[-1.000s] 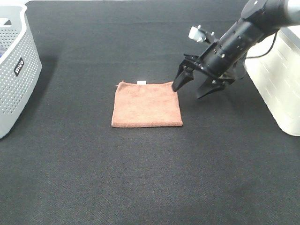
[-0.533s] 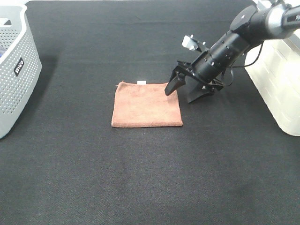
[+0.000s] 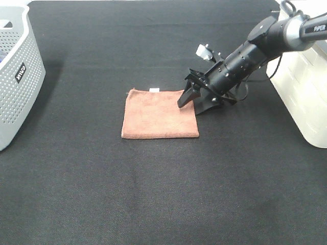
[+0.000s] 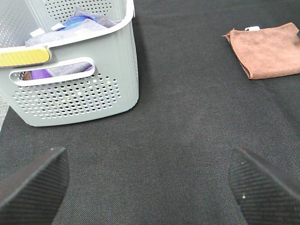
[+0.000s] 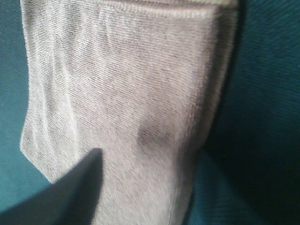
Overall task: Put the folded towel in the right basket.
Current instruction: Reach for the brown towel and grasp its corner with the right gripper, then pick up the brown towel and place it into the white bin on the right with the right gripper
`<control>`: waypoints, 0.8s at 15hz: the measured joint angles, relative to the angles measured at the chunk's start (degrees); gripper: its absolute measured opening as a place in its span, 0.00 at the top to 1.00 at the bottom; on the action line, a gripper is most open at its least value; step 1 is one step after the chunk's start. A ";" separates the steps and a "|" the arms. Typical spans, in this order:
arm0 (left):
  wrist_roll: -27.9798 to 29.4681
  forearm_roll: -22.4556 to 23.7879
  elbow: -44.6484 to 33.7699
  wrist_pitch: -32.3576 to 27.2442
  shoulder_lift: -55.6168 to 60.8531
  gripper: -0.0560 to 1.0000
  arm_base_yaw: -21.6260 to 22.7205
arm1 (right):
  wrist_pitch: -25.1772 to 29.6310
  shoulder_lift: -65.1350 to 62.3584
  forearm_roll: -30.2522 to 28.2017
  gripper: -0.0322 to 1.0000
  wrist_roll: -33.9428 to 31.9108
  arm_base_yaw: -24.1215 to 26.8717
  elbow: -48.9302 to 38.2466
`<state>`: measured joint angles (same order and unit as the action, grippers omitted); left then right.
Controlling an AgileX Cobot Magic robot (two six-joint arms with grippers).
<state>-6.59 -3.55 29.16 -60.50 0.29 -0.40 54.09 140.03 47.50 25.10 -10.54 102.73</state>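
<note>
The folded towel (image 3: 160,113) lay flat on the black table covering (image 3: 153,194), about midway between the two containers and touching neither. Its small white tag (image 3: 154,90) sat on the far edge. The right basket (image 3: 305,92), white and plain-walled, stood at the right edge of the overhead view, well apart from the towel, and nothing could be seen inside it from that angle. The right gripper (image 3: 192,104) was low at the towel's far right corner with its jaws parted. One finger (image 3: 183,98) was over the cloth near that corner and the other was over the bare covering just beside the towel's right edge. Whether either finger touched the cloth could not be determined. The right wrist view was blurred and showed the terry surface at close range. The left gripper (image 4: 149,187) was spread wide with nothing between its fingers, above bare covering near the grey perforated basket (image 4: 79,93). That basket held folded cloths in purple, blue and grey, and the towel lay well beyond it.
</note>
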 joint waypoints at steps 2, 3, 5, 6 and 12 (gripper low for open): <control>0.00 0.00 0.00 0.00 0.00 0.12 0.00 | -0.06 0.40 1.83 0.67 1.03 0.00 -0.11; 0.00 0.00 0.00 0.00 0.00 0.12 0.00 | -0.11 0.52 2.52 0.77 1.03 0.00 -0.11; 0.00 0.00 0.00 0.00 0.00 0.12 0.00 | -0.23 0.63 2.29 0.96 1.03 0.00 0.06; 0.00 0.00 0.00 0.00 0.00 0.12 0.00 | -0.06 0.63 1.95 0.97 1.03 0.00 0.52; 0.00 0.00 0.00 0.00 0.00 0.12 0.00 | 10.89 0.23 -7.79 0.97 -5.44 -0.06 14.95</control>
<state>-6.59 -3.55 29.16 -60.50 0.29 -0.40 64.97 140.26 39.71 19.65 -10.60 117.69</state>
